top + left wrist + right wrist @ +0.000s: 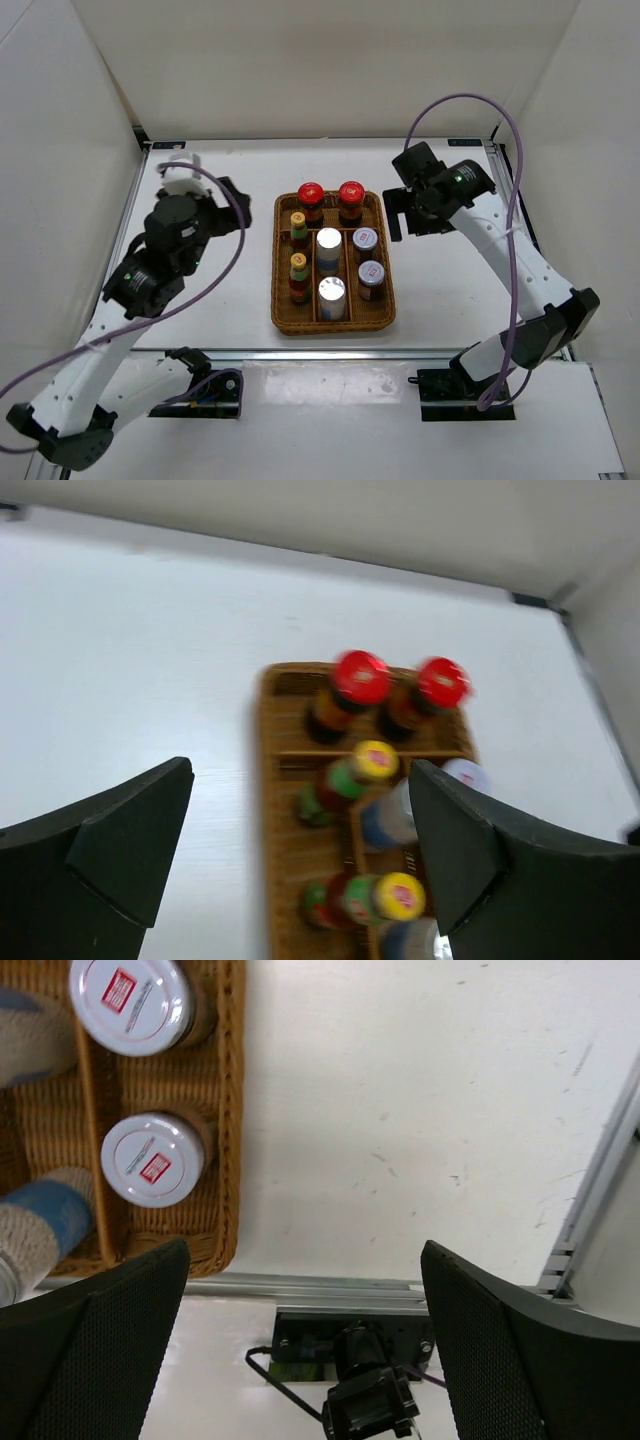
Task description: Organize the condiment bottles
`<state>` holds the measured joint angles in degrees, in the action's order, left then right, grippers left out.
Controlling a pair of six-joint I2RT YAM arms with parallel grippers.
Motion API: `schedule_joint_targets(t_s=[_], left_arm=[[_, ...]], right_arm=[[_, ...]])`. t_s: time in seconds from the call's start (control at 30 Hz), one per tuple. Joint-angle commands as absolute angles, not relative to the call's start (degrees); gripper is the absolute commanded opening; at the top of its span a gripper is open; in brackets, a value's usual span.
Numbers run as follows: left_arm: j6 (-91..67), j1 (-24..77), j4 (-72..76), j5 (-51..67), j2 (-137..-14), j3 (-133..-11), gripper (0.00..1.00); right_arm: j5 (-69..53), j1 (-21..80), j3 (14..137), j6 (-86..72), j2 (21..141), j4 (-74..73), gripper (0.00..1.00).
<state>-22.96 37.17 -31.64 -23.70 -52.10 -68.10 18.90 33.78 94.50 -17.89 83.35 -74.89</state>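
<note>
Now the left gripper (300, 772) and right gripper (303, 1250) gape empty (wicker tray (278, 272) between, condiment bottles (329, 250) inside).

Left wrist view blurred throughout, the red-capped bottles (360, 685) smeared and the wicker tray (283, 720) cut off at its near end; right wrist view crops two blue-labelled bottles (40, 1220) at its left edge.

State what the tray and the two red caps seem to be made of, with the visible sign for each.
Tray: woven wicker or rattan, brown and matte; the right wrist view shows interlaced strands along its wall. Red caps: probably plastic, perhaps painted metal; smooth, even colour with a slight sheen, but too small and blurred to settle.
</note>
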Motion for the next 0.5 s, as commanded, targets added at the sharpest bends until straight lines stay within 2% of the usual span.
schedule_joint_targets(t_s=[0.0, 0.2, 0.47], left_arm=[[-22.94, 30.18, -44.18, -28.64, -49.31, -68.47, 0.99], [-25.73, 21.72, -55.89, -34.27, -53.88, -71.72, 0.99], [-36.74, 21.18, -51.43, -53.78, -47.03, -64.26, 0.99]], right_arm=[[25.64, 33.14, 101.31, -18.71, 84.28, -79.26, 1.00], [25.93, 33.13, 106.70, -22.15, 84.90, -81.56, 1.00], [28.04, 33.13, 107.23, -22.68, 83.67, -82.18, 1.00]])
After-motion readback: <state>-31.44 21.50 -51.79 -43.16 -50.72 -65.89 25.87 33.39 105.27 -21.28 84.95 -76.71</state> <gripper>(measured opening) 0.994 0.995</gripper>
